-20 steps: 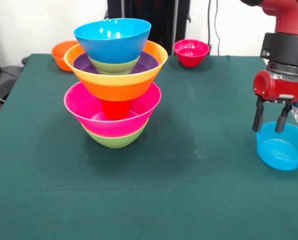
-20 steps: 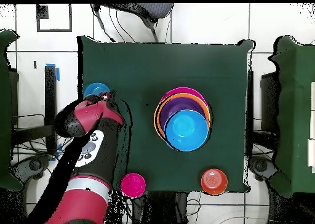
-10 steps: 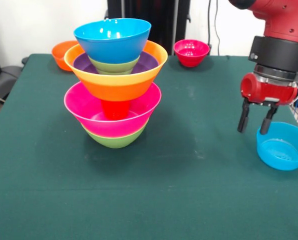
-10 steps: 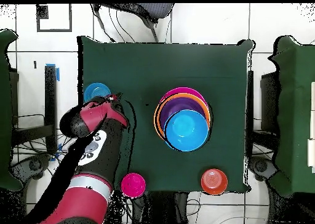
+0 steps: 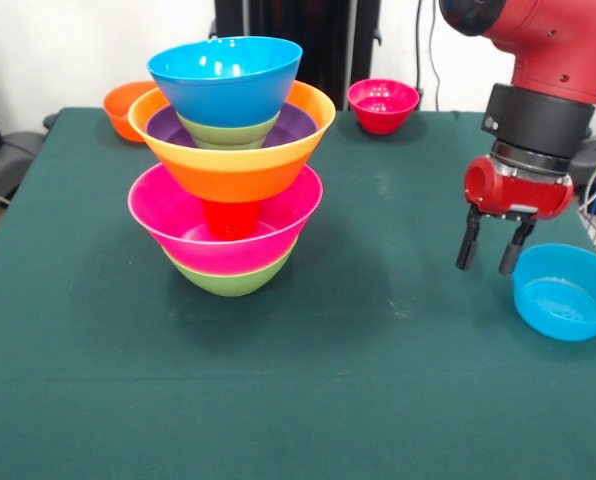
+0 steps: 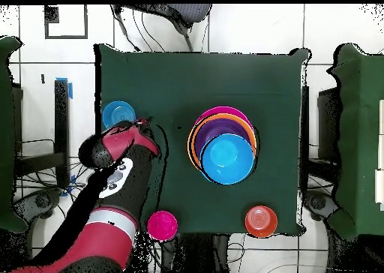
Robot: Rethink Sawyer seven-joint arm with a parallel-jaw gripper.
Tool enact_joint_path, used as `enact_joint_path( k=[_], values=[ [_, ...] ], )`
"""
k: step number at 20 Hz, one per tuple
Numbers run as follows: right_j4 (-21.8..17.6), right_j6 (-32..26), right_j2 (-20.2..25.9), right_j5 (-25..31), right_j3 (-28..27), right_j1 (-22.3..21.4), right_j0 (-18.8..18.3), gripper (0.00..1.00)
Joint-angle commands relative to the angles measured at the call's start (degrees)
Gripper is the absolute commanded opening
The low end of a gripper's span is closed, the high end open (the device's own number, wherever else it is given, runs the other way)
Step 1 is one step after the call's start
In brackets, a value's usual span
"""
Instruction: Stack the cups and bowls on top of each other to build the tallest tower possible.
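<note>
The tower (image 5: 230, 160) stands left of centre on the table: green bowl lowest, then pink bowl, a red cup (image 5: 229, 217), a wide orange bowl, purple, green, and a blue bowl (image 5: 224, 78) on top. It shows from above in the overhead view (image 6: 223, 145). My gripper (image 5: 487, 258) is open and empty, hanging above the table just left of a small blue bowl (image 5: 565, 292), clear of its rim. In the overhead view the gripper (image 6: 144, 127) sits beside that small blue bowl (image 6: 118, 112).
A small orange bowl (image 5: 126, 108) and a small red-pink bowl (image 5: 382, 105) stand at the table's far edge. In the overhead view they show near the bottom edge, the orange bowl (image 6: 260, 220) and the red-pink bowl (image 6: 162, 225). The green table cloth (image 5: 378, 380) covers the table.
My gripper has moved away from over the small blue bowl, leftward in the front view toward the table's middle, still open and empty. The bowls have not moved.
</note>
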Motion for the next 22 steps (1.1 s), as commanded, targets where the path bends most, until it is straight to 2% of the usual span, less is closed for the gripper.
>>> enact_joint_path(
  k=[1, 11, 16, 22],
  values=[
    [0.7, 6.7, 4.3, 3.3, -0.9, 2.0, 0.0, 1.0],
    [0.5, 5.6, 5.5, 4.8, -0.5, 1.3, -0.2, 1.0],
    [0.0, 3.8, 4.9, 9.5, -0.1, -1.0, 0.6, 1.0],
    [-0.4, 3.0, 5.1, 12.4, 0.0, -3.1, 0.8, 1.0]
  ],
)
